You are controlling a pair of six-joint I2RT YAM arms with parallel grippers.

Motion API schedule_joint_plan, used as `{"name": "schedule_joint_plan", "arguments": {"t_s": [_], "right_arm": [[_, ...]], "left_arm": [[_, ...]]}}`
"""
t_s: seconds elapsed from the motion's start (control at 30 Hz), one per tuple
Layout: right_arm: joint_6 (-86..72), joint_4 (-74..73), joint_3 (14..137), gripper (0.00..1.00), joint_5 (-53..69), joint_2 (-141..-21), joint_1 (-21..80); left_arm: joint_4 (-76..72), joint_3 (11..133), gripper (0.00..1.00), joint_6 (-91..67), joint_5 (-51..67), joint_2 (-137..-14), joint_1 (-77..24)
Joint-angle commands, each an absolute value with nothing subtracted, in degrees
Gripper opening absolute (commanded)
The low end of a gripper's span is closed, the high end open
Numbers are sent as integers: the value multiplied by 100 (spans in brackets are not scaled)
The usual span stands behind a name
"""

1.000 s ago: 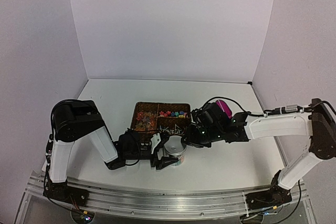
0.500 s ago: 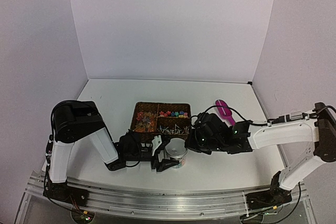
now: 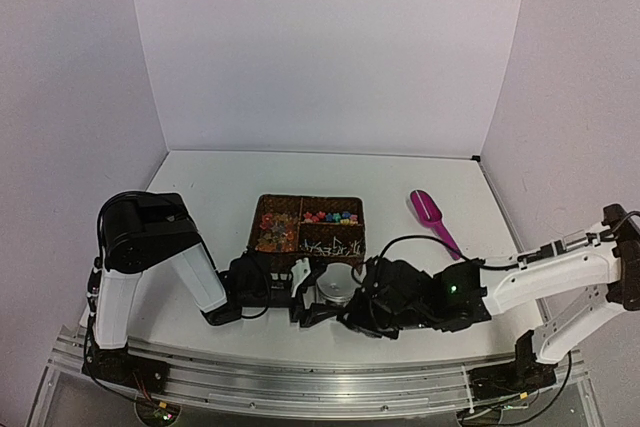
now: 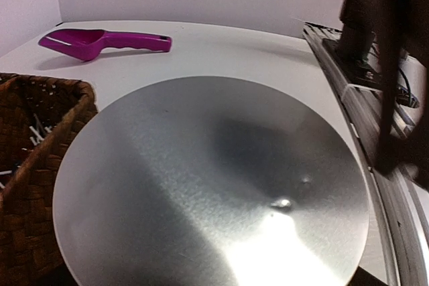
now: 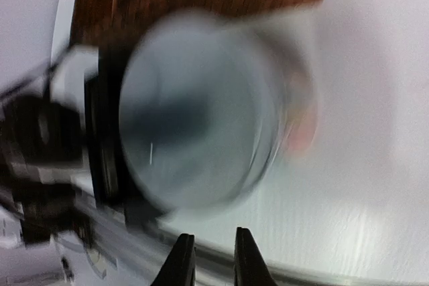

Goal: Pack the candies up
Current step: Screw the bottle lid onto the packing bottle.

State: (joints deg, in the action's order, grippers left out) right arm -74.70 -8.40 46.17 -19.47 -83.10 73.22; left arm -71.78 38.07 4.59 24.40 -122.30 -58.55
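The magenta scoop already lay on the table a second earlier, and at this moment the right arm stretched low and nearly flat across the white tabletop (image 3: pixel 210 187), its wrist swung in toward the jar. The right tool (image 3: pixel 352 310) sat just right of the jar, its fingers nearly pressed together with nothing between them. The left arm was folded low, forearm along the tabletop, with the left tool (image 3: pixel 306 297) flanking the jar's left side. Whether it squeezed the jar could not be told.

Behind both tools stood the wicker basket (image 3: pixel 262 209), divided into compartments. The round jar (image 3: pixel 336 287) carried a silver lid (image 4: pixel 208 185), which filled the left wrist view. The scoop (image 3: pixel 432 215) lay alone, well to the right of the basket. The candies (image 3: pixel 331 216) sat in the basket's back right compartment. With the scoop set down, scooping looked paused or finished, and the lidded jar seemed the next concern.
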Motion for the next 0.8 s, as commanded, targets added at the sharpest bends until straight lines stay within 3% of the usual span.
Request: {"name": "schedule_joint_plan", "arguments": {"t_s": [0.0, 0.1, 0.23, 0.43, 0.77], "right_arm": [[-7931, -988, 4582, 22, -172, -8354, 7910], [-8027, -1126, 4466, 26, -622, -7801, 7762], [-7412, -1447, 4774, 29, -1011, -7013, 6747], [-6041, -2010, 5542, 33, -1101, -7208, 5512], [-5033, -2010, 5825, 35, -1370, -7542, 4819]], "left_arm": [[-6748, 3942, 62, 486, 1804, -12232, -5704], [-6896, 3786, 62, 756, 2497, -12167, -5719], [-6670, 3761, 62, 919, 2870, -12082, -5739], [-6397, 3809, 63, 1108, 3201, -11867, -5735], [-6002, 3818, 87, 1522, 3271, -11539, -5730]]}}
